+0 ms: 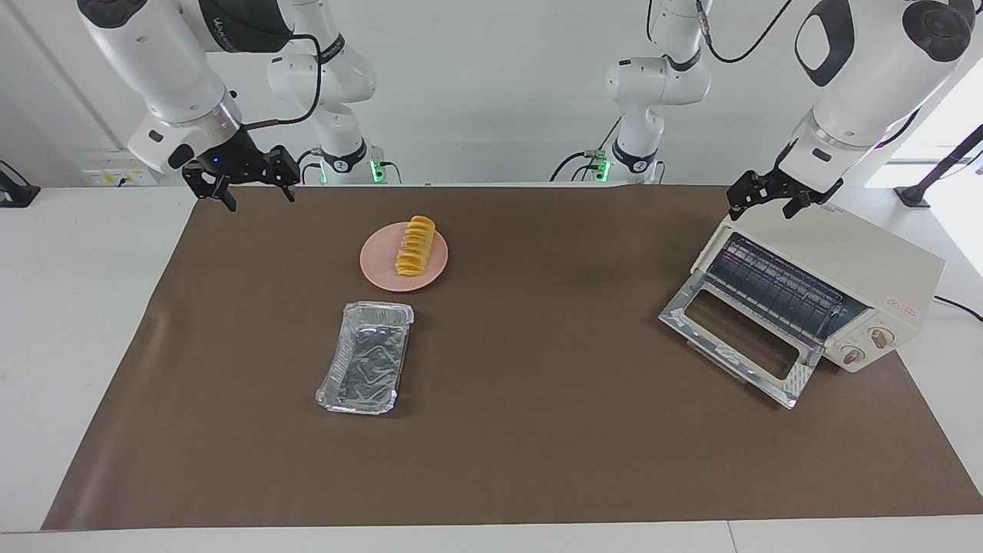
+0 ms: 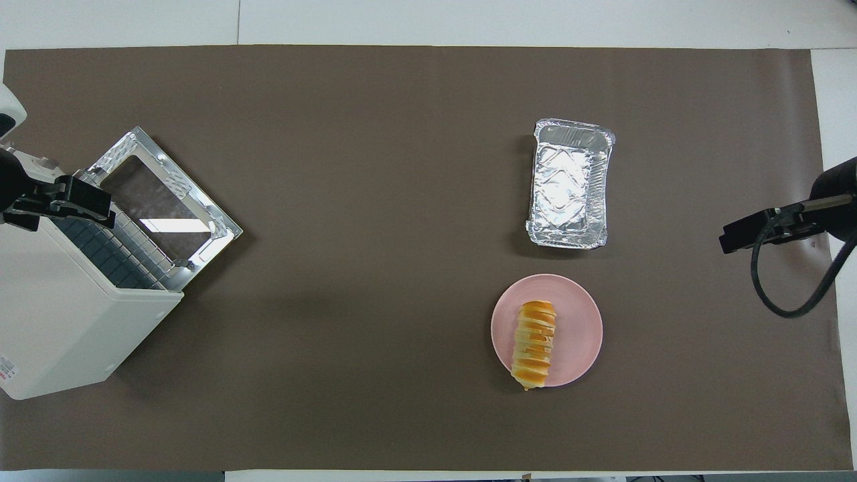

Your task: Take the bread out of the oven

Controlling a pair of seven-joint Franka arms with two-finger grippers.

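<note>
The bread (image 1: 415,246) is a ridged yellow-orange loaf lying on a pink plate (image 1: 376,270) on the mat, outside the oven; it also shows in the overhead view (image 2: 534,343). The cream-white oven (image 1: 875,265) stands at the left arm's end of the table, its glass door (image 1: 733,338) dropped open and its wire rack (image 1: 776,286) bare. My left gripper (image 1: 766,206) hangs open and empty over the oven's top edge (image 2: 94,201). My right gripper (image 1: 257,196) is open and empty, raised over the mat's edge at the right arm's end (image 2: 743,235).
An empty crinkled silver foil tray (image 1: 367,357) lies on the brown mat, farther from the robots than the plate (image 2: 582,321); it also shows in the overhead view (image 2: 570,184). The oven (image 2: 60,321) sits angled on the mat's edge.
</note>
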